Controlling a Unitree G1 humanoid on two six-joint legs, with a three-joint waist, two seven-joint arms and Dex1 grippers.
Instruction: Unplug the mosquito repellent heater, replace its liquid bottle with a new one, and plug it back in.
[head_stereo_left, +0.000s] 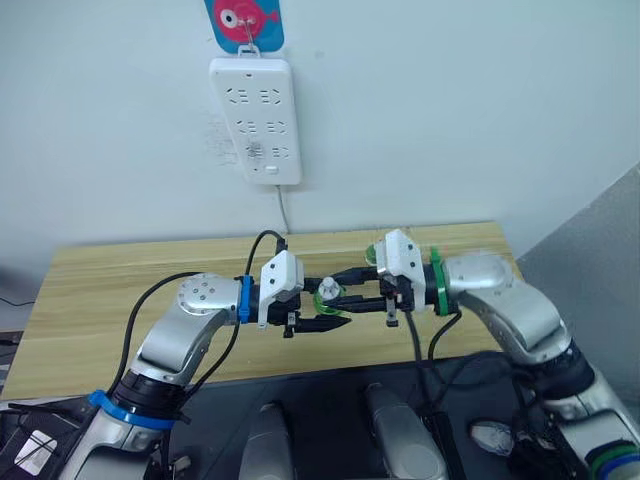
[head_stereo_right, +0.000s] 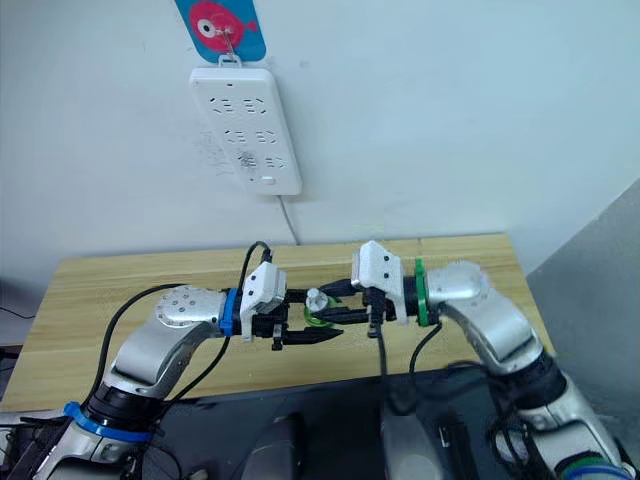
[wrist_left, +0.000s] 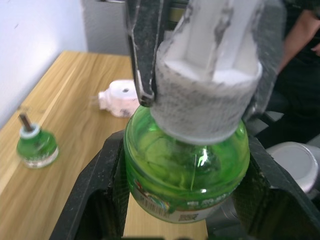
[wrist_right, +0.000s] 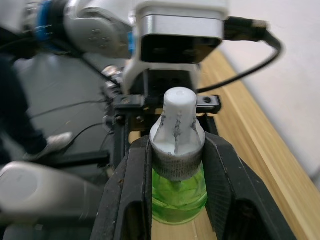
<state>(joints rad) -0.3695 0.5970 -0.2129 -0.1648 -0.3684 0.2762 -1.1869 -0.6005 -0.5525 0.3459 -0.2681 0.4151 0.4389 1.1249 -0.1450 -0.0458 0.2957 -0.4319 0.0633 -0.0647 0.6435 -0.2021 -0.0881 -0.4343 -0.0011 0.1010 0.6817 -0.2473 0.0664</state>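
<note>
Both grippers hold one green liquid bottle (head_stereo_left: 328, 300) just above the table's front edge. My left gripper (head_stereo_left: 325, 312) is shut on its green body (wrist_left: 185, 165). My right gripper (wrist_right: 177, 150), facing it, is shut on the white cap (wrist_right: 177, 125). The mosquito repellent heater (wrist_left: 120, 97), small and white, lies on the table beyond the bottle. A second green bottle (wrist_left: 36, 145) stands uncapped, wick showing, nearer the wall.
A long white power strip (head_stereo_left: 255, 120) hangs on the wall above the wooden table (head_stereo_left: 120, 290), its cable (head_stereo_left: 283, 210) dropping behind the tabletop. A person in dark clothes (wrist_left: 300, 30) is off the table's right end.
</note>
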